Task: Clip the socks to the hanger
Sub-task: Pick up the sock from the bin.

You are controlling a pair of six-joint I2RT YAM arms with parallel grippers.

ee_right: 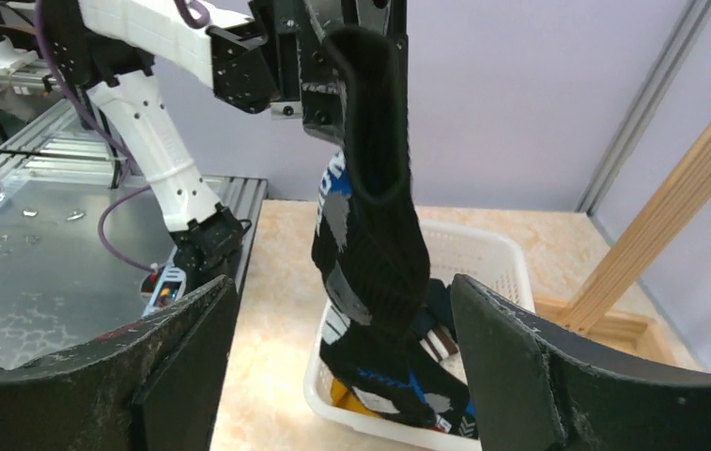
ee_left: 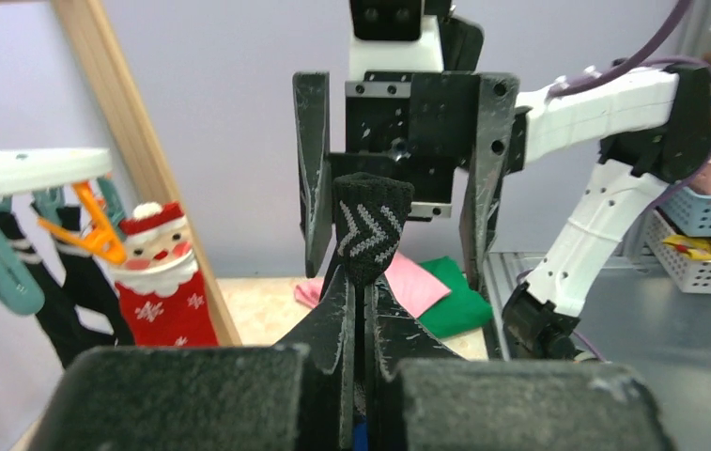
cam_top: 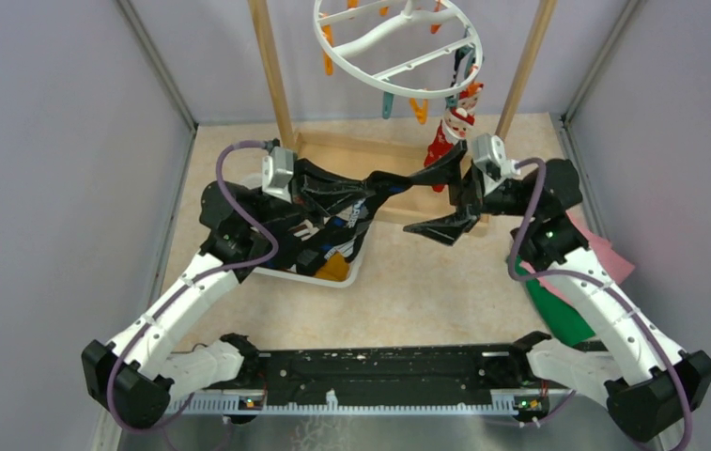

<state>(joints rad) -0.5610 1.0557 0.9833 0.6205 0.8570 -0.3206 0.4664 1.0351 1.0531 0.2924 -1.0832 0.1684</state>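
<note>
The socks first: one black sock (ee_left: pixel 367 235) with grey chevrons is up in the air, its end poking out past the left gripper (ee_left: pixel 363 282), whose jaws are pressed together on the fabric. From the right wrist view the rest of that sock drops in a long black fold towards the white basket (ee_right: pixel 492 249), where more socks lie in a heap, blue and white marks and a bit of yellow-orange showing. Whether its lower end touches that heap I cannot tell.

The right gripper (ee_right: pixel 342 282) faces the left one head-on, jaws spread wide, one finger on either side of the hanging sock and neither touching it. So the sock sits between those open fingers, gripped by the left alone.

Over at the far side, the hanger (cam_top: pixel 398 47), a white ring with crossbars, hangs inside the wooden frame (cam_top: pixel 271 75), orange and teal pegs dangling from it. A red Santa sock (cam_top: pixel 450 132) is already pegged on its right side, and dark socks (ee_left: pixel 69 282) hang pegged next to it. The held sock is nearer than the ring and lower, just left of the Santa sock.

Out on the right of the table, beside the right arm, lie a pink cloth (cam_top: pixel 610 256) and a green cloth (cam_top: pixel 558 315).
</note>
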